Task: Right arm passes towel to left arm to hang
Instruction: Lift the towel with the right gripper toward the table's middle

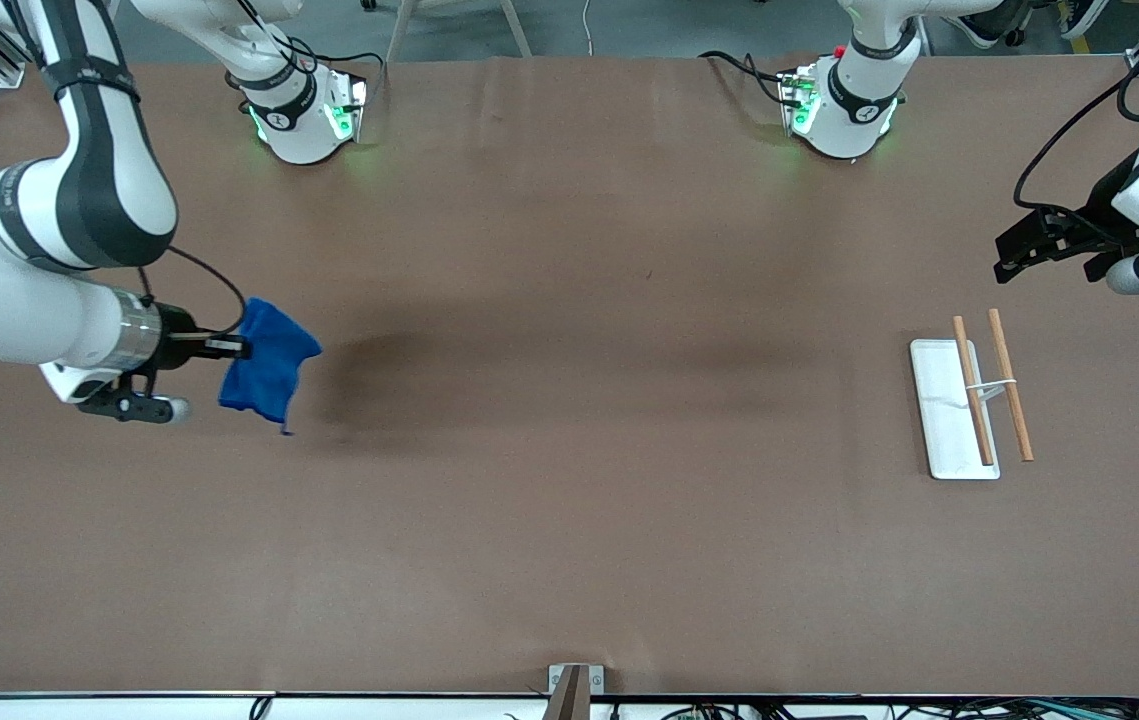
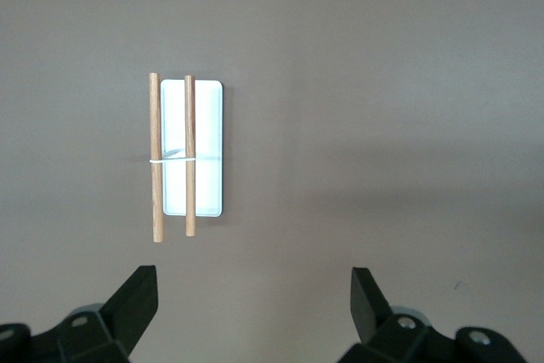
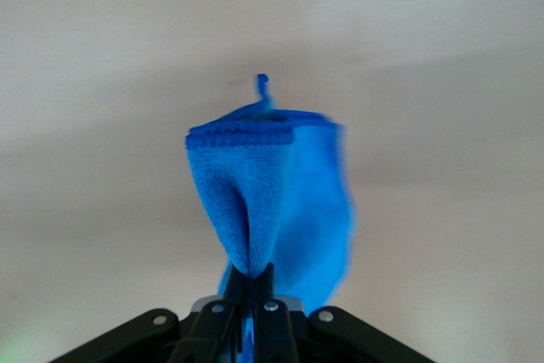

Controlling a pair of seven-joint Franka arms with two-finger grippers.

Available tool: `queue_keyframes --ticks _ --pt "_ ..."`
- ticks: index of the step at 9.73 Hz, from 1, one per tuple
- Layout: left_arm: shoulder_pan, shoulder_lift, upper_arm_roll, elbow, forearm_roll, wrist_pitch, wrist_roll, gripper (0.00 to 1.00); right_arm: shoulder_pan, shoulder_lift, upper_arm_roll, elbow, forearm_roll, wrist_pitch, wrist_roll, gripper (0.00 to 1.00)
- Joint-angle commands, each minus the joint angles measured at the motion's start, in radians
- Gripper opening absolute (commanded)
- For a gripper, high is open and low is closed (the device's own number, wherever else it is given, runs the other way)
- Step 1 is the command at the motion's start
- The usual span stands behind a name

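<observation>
The bright blue towel [image 1: 269,368] hangs folded from my right gripper [image 1: 241,347], up in the air over the right arm's end of the table. In the right wrist view the fingers are shut on the towel [image 3: 272,201], its small loop sticking out at one corner. The white rack [image 1: 953,408] with two wooden rods [image 1: 1010,384] stands at the left arm's end of the table. My left gripper [image 1: 1014,250] is open and empty, up over the table close to the rack; its wrist view shows the rack [image 2: 202,147] and both fingertips [image 2: 365,295] spread wide.
The brown table [image 1: 589,300] stretches bare between towel and rack. The arm bases [image 1: 304,115] stand along the table's edge farthest from the front camera. A small bracket [image 1: 574,685] sits at the edge nearest the front camera.
</observation>
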Motion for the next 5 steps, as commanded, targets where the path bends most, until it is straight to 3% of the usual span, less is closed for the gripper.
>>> queue_keyframes --ticks 1,3,5 --pt "-0.005 0.013 -0.007 -0.022 -0.020 -0.003 0.016 1.00 -0.001 0.022 0.084 0.053 0.120 0.001 0.069 0.01" --pt "-0.023 0.015 -0.011 -0.027 -0.033 -0.003 0.030 1.00 0.014 0.045 0.104 0.073 0.310 0.038 0.080 0.01" --pt "-0.037 0.015 -0.014 -0.041 -0.065 -0.005 0.029 1.00 0.056 0.065 0.173 0.067 0.445 0.121 0.085 0.01"
